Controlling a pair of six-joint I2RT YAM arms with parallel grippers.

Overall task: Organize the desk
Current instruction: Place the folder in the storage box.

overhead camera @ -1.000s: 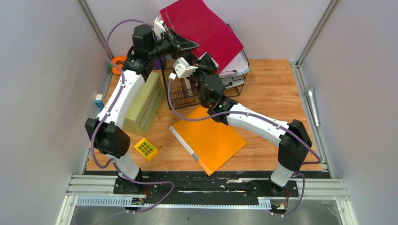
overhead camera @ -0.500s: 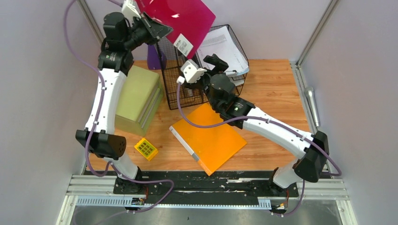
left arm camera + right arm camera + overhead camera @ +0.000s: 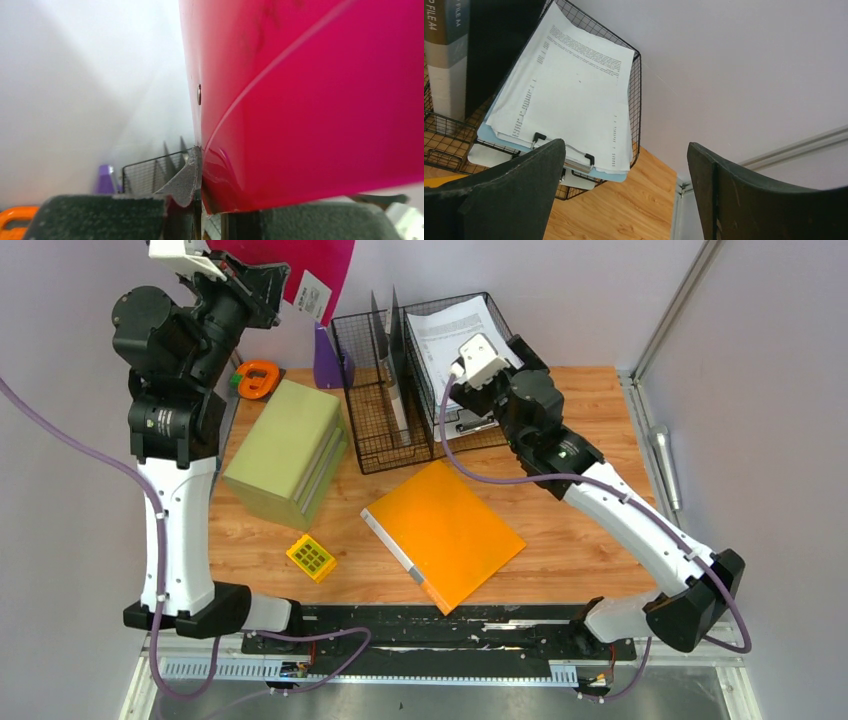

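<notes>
High at the back left, my left gripper (image 3: 255, 280) is shut on a corner of a magenta folder (image 3: 312, 265), which hangs in the air above the desk (image 3: 580, 430). In the left wrist view the magenta folder (image 3: 310, 100) fills the right side, pinched between the pads of the left gripper (image 3: 210, 210). My right gripper (image 3: 520, 348) hovers open over the right end of the black wire rack (image 3: 385, 430). Nothing lies between the fingers of the right gripper (image 3: 624, 150). A clipboard of printed papers (image 3: 569, 95) lies in the rack just left of it.
An orange folder (image 3: 445, 530) lies flat mid-desk. A pale green box (image 3: 285, 450) sits left of it, with a small yellow item (image 3: 311, 557) nearer. An orange object (image 3: 258, 378) and a purple one (image 3: 326, 355) stand at the back left. A silver cylinder (image 3: 665, 465) rests on the right rail.
My left arm has lifted the magenta folder up and to the left, off the rack. The right gripper has opened and swung right, over the papers.
</notes>
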